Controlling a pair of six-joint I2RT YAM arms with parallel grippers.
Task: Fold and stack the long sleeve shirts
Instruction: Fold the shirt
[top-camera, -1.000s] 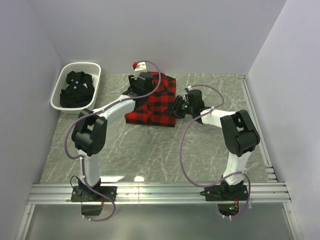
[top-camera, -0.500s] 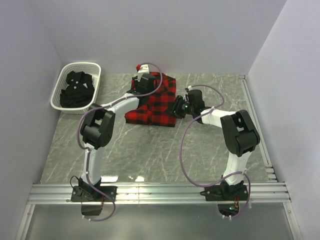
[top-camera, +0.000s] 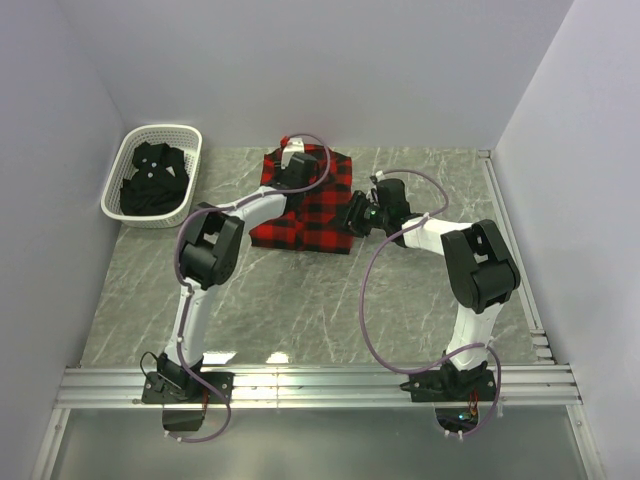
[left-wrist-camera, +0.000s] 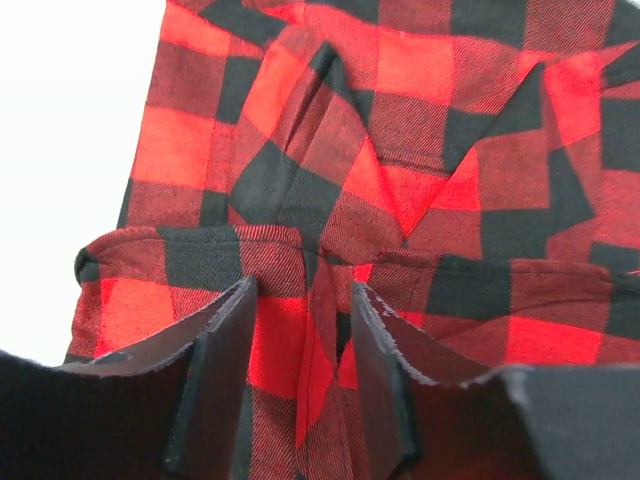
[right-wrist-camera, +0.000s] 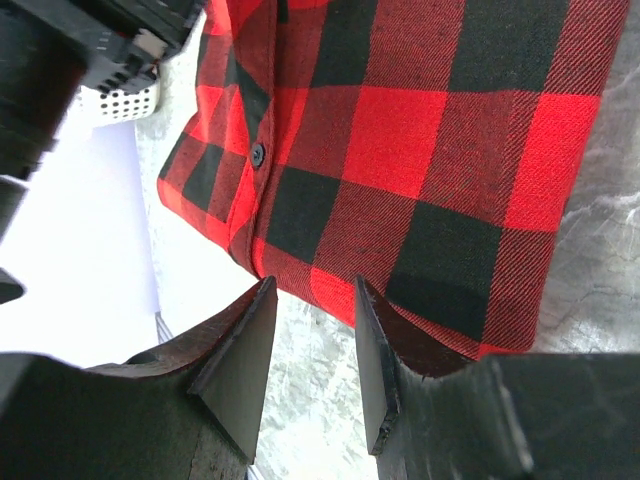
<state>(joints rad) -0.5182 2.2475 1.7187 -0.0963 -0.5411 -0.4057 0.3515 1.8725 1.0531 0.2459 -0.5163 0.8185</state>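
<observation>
The red-and-black flannel shirt (top-camera: 312, 208) lies folded on the table at the back middle. My left gripper (top-camera: 293, 162) is low over its far part. In the left wrist view the left gripper (left-wrist-camera: 302, 290) is open, with a raised fold of the flannel (left-wrist-camera: 420, 120) standing between the jaws. My right gripper (top-camera: 352, 213) is at the shirt's right edge; in the right wrist view the right gripper (right-wrist-camera: 314, 285) is open and empty, just off the flannel's hem (right-wrist-camera: 400, 130). The plain black shirt (top-camera: 150, 180) lies crumpled in the basket.
The white lattice basket (top-camera: 160, 130) stands at the back left by the left wall; a bit of it shows in the right wrist view (right-wrist-camera: 120, 100). The marble table (top-camera: 300, 300) runs from the shirt to the arm bases. Walls close in the back and both sides.
My left arm's elbow has swung right and forward, and its gripper has come down from the back wall onto the far part of the flannel. The right arm has not moved.
</observation>
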